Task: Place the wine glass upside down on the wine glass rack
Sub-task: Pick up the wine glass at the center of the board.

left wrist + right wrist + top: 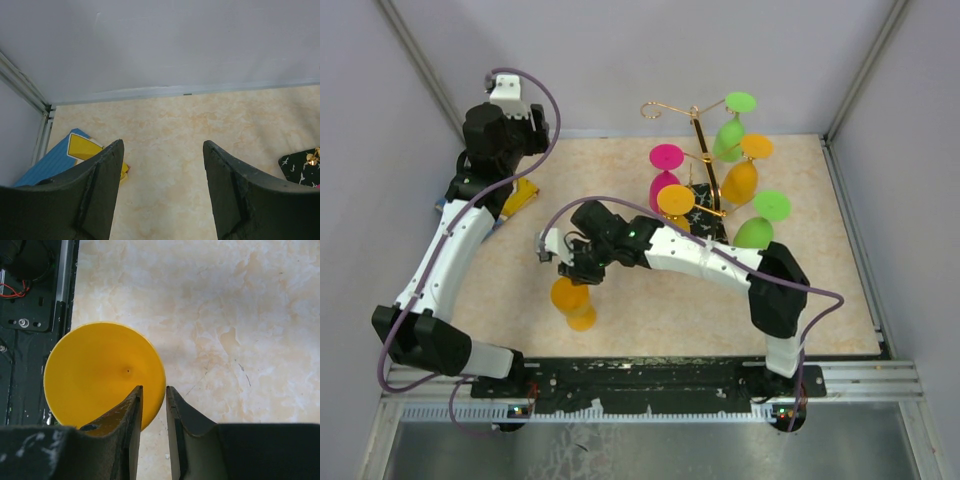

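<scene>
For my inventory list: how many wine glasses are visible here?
6. On the rack: far green, near green, right orange, middle orange, magenta. The sixth glass, orange, is at the right claw. Others might be hidden.

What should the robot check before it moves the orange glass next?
1. Right end effector closed on the orange wine glass: not yet.
2. Glass already turned upside down: cannot tell.
3. Wine glass rack standing upright: ok.
4. Free spiral arm on the rack: ok.
5. Left end effector open, empty and away from the rack: ok.
</scene>
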`<action>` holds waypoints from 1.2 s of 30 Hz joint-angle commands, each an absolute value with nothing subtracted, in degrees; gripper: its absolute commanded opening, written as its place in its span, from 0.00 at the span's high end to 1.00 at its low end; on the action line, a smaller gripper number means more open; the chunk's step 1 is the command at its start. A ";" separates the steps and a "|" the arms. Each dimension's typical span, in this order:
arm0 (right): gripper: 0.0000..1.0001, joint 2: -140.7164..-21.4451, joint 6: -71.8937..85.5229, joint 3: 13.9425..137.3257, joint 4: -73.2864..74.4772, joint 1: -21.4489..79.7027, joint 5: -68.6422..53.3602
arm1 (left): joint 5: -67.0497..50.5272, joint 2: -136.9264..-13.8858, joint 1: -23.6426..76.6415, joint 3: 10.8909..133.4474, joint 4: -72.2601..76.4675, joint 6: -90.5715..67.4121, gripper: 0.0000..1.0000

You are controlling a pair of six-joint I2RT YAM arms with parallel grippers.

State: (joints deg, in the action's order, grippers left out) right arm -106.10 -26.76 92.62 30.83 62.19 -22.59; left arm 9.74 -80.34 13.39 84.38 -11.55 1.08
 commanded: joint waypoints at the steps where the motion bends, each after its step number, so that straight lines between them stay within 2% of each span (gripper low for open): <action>1: 0.77 -106.70 -25.35 93.29 27.69 62.31 -23.76 | 8.72 -79.54 13.45 85.43 -10.06 1.03 0.29; 5: 0.88 -106.77 -24.64 92.57 26.91 62.41 -23.14 | 8.47 -79.45 13.45 85.34 -10.37 1.04 0.29; 8: 1.00 -106.81 -24.10 92.67 26.84 62.40 -21.83 | 8.43 -79.37 13.45 85.42 -10.34 1.07 0.29; 16: 1.00 -102.91 -19.40 92.31 22.68 61.42 -15.58 | 7.23 -80.87 13.36 90.09 -11.01 0.06 0.28; 20: 1.00 -98.27 -12.77 92.00 19.14 56.54 -15.45 | 8.41 -84.26 13.17 96.93 -13.97 -2.02 0.28; 24: 1.00 -91.25 -10.29 92.02 16.61 53.43 -9.43 | 7.98 -84.91 11.89 100.66 -14.41 -5.82 0.27; 29: 1.00 -84.96 -8.80 91.30 8.96 50.93 -2.32 | 7.39 -82.76 11.25 100.50 -12.21 -9.89 0.27; 36: 1.00 -81.92 -10.45 86.56 -11.35 48.35 8.25 | 4.22 -77.48 11.25 94.00 -8.48 -18.45 0.27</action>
